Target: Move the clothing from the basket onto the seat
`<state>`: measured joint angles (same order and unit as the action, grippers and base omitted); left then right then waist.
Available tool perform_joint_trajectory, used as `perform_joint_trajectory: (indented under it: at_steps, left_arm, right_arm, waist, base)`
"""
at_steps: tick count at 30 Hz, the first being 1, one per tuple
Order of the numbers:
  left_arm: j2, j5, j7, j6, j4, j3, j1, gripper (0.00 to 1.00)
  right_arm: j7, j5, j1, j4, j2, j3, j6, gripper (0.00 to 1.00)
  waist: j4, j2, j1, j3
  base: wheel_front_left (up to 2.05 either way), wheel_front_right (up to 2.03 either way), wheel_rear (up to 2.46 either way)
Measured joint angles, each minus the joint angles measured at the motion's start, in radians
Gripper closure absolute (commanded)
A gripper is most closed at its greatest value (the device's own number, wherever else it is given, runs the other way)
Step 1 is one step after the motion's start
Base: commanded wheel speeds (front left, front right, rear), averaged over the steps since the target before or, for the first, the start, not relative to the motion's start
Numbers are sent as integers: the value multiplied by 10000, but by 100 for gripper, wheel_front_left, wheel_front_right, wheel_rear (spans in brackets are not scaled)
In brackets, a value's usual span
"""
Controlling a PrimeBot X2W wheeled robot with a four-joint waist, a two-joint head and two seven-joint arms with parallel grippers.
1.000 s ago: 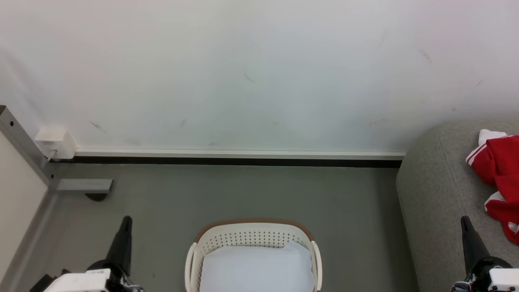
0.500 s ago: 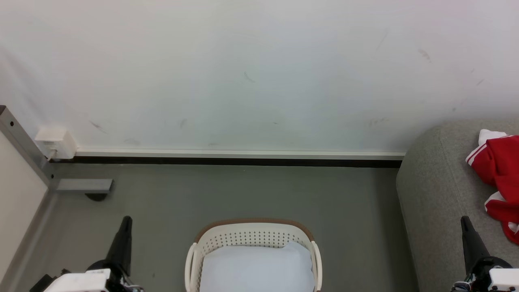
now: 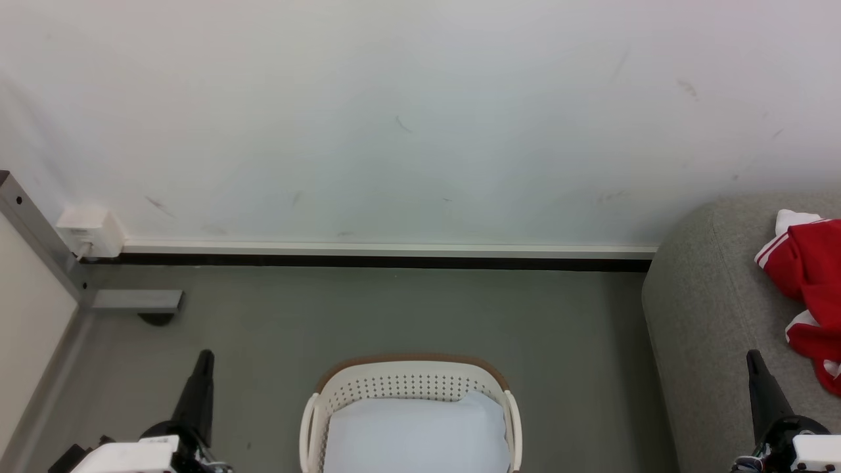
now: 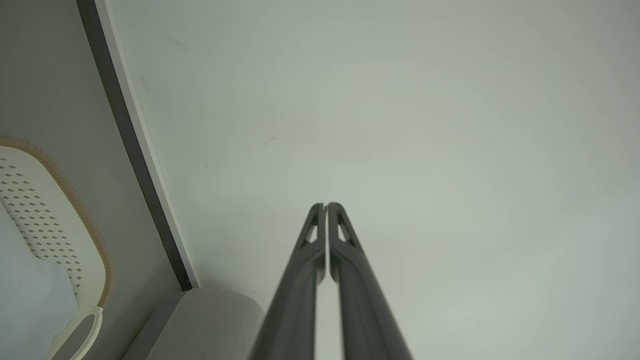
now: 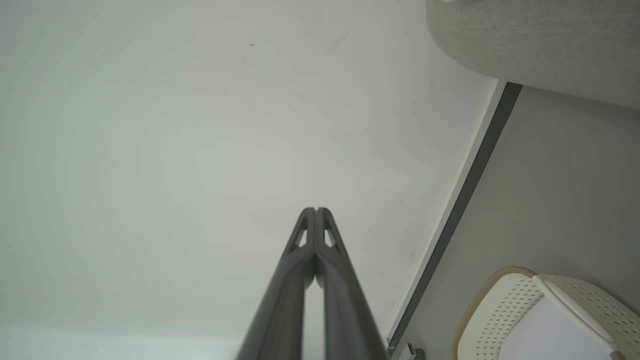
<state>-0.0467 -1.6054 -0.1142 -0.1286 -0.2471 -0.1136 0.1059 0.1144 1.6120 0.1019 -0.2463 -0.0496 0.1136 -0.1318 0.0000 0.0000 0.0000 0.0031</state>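
Note:
The red clothing [image 3: 808,289] with white striped trim lies crumpled on the grey seat [image 3: 709,309] at the right edge of the head view. The cream basket [image 3: 410,384] with a brown rim stands on the floor at bottom centre, holding just a pale bluish-white sheet [image 3: 417,437]. My left gripper [image 3: 205,357] is shut, left of the basket, holding nothing. My right gripper [image 3: 752,357] is shut over the seat's front part, a little left of the clothing and apart from it. In each wrist view the gripper [image 4: 326,205] [image 5: 316,209] points at the white wall, fingers pressed together. The basket [image 4: 60,215] [image 5: 505,305] and seat [image 4: 210,320] [image 5: 540,45] show at their edges.
A white wall [image 3: 407,125] with a dark baseboard [image 3: 368,261] runs behind the basket. A grey metal frame [image 3: 39,243] with a white box [image 3: 92,231] and a bracket [image 3: 135,301] stands at the left. Grey floor [image 3: 407,309] lies between basket and wall.

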Motion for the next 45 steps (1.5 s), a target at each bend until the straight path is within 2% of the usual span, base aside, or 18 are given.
perform_joint_trajectory:
  at_steps: [45]
  left_arm:
    - [0, 0, 0, 0, 0, 0, 0, 100]
  right_arm:
    - [0, 0, 0, 0, 0, 0, 0, 100]
  waist:
    - [0, 0, 0, 0]
  base:
    - [0, 0, 0]
